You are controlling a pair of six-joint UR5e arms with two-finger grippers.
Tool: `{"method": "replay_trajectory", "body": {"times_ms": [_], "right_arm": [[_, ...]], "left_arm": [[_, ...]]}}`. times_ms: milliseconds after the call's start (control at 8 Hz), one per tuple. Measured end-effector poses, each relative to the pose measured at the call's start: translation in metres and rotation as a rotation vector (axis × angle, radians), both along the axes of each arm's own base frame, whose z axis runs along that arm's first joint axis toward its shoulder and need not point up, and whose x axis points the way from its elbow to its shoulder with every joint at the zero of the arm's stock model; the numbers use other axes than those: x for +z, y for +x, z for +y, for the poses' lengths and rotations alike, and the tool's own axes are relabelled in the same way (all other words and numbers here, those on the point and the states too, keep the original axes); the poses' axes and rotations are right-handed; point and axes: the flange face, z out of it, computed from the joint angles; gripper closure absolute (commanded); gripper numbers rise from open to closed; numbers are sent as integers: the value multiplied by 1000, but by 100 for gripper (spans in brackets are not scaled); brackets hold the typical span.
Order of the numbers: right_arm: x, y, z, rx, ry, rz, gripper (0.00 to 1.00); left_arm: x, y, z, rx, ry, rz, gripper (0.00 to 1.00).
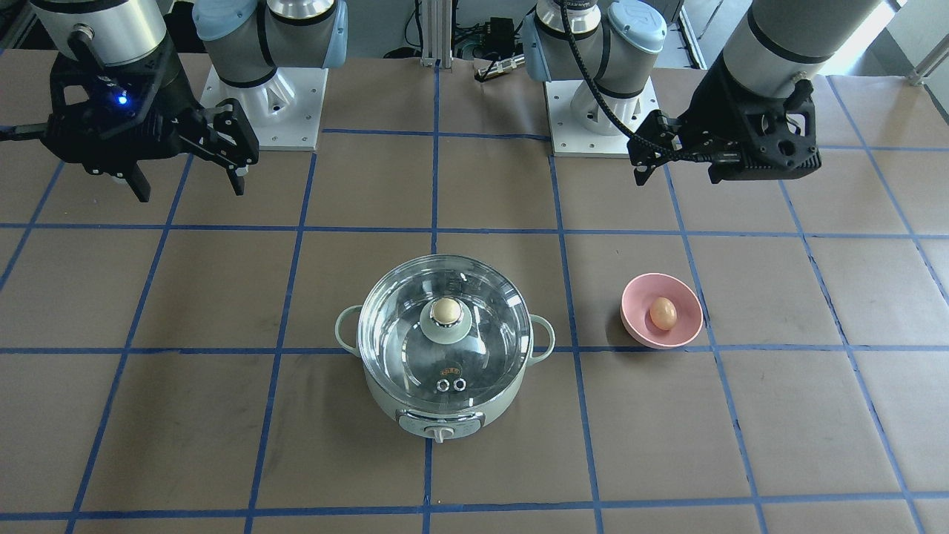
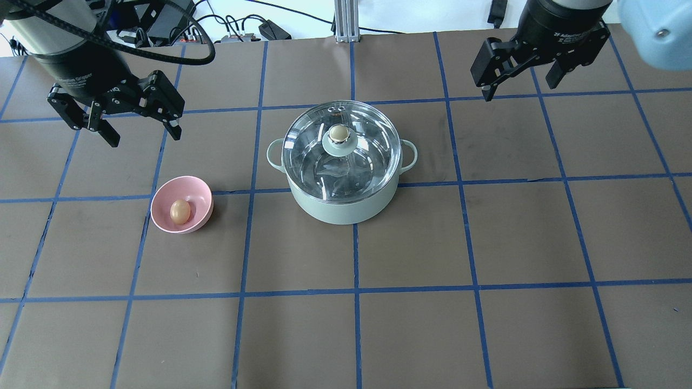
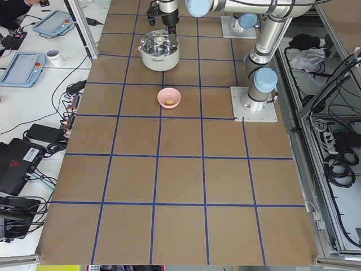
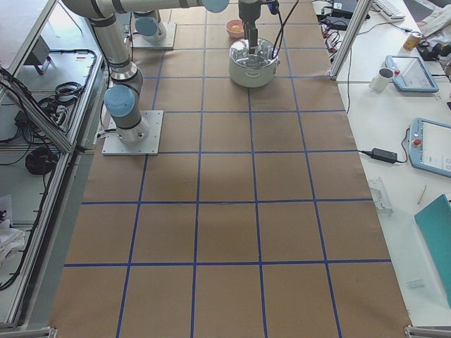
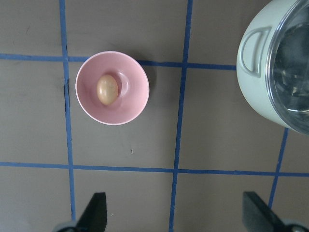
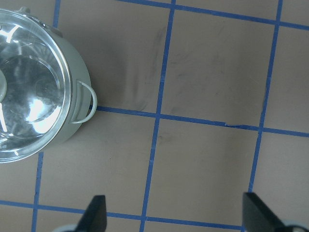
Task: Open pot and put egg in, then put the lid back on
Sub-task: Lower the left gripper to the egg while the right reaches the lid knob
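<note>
Now: egg (image 2: 180, 211) lies in pink bowl (image 2: 201, 196), long axis pointing away from robot. Lid (image 2: 340, 145) sits on pot (image 2: 346, 213). Left gripper (image 2: 144, 136), right gripper (image 2: 519, 89): jaws apart, empty.

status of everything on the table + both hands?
pot: closed, upright on the table.
lid: seated on the pot, not gripped.
egg: lying in the pink bowl, not yet moved.
pink bowl: upright, holds the egg, apart from the pot.
left hand: open, empty, above the table near the bowl.
right hand: open, empty, off to the pot's side.
</note>
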Motion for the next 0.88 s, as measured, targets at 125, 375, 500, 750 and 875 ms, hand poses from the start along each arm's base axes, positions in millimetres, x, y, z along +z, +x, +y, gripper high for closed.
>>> {"method": "replay_trajectory", "body": {"times_ms": [125, 375, 500, 750, 875], "right_arm": [[0, 0, -1, -3, -7, -1, 0], [2, 2, -7, -54, -31, -13, 0], [-1, 8, -12, -83, -39, -21, 0], [-16, 40, -24, -123, -61, -38, 0], [-29, 64, -32, -146, -74, -49, 0]], "left_arm": [[-23, 17, -9, -34, 14, 7, 0], [-93, 61, -22, -66, 45, 26, 2], [-125, 76, -23, -75, 61, 33, 1], [-183, 93, -35, -79, 104, 44, 1], [-211, 98, -43, -80, 131, 48, 1]]}}
